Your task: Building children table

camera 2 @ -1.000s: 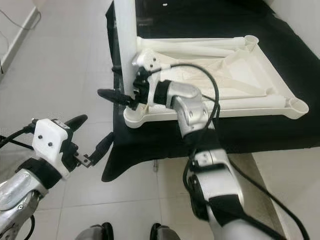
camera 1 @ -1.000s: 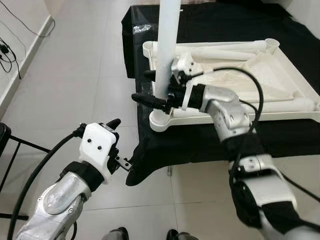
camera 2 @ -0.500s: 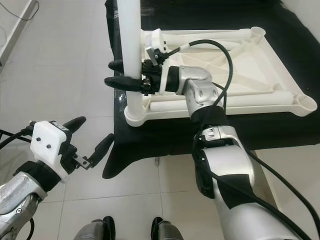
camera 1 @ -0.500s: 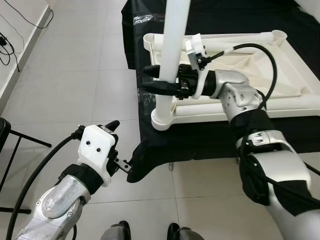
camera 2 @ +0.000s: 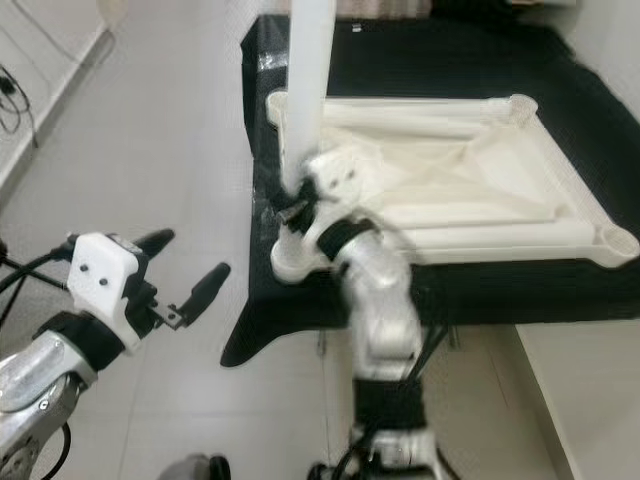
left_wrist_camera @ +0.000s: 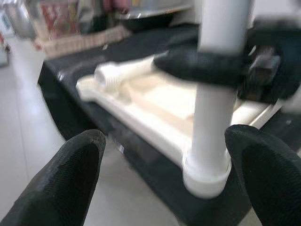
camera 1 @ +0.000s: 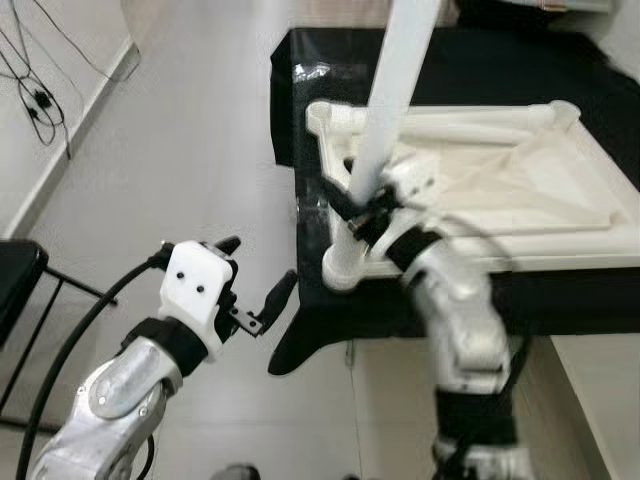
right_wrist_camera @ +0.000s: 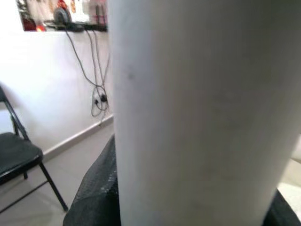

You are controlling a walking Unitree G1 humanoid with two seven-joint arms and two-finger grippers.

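Table leg (camera 1: pixel 385 130), a white round tube, is shown standing nearly upright in the corner socket (camera 1: pixel 342 268) of the inverted white tabletop frame (camera 1: pixel 590 235), which lies on a black-draped surface (camera 1: pixel 500 60). The right gripper (camera 1: pixel 362 212) is clamped on the lower part of the leg, just above the socket; in the right wrist view the tube (right_wrist_camera: pixel 197 113) is seen pressed between the two black fingers (right_wrist_camera: pixel 94 197). In the left wrist view one black finger (left_wrist_camera: pixel 202 66) is seen wrapped across the tube, above the socket collar (left_wrist_camera: pixel 207 176). The right arm is blurred in both eye views.

The left gripper (camera 1: pixel 258 283) is held over the tiled floor (camera 1: pixel 180 150), near the draped corner and about level with the right gripper, with its jaws apart and nothing between them. Seen between those parted fingers (left_wrist_camera: pixel 70 174) are the socket and the near rail of the frame. A black chair (right_wrist_camera: pixel 19 155) is seen beyond the right jaws, by a white wall with hanging cables (right_wrist_camera: pixel 96 89).
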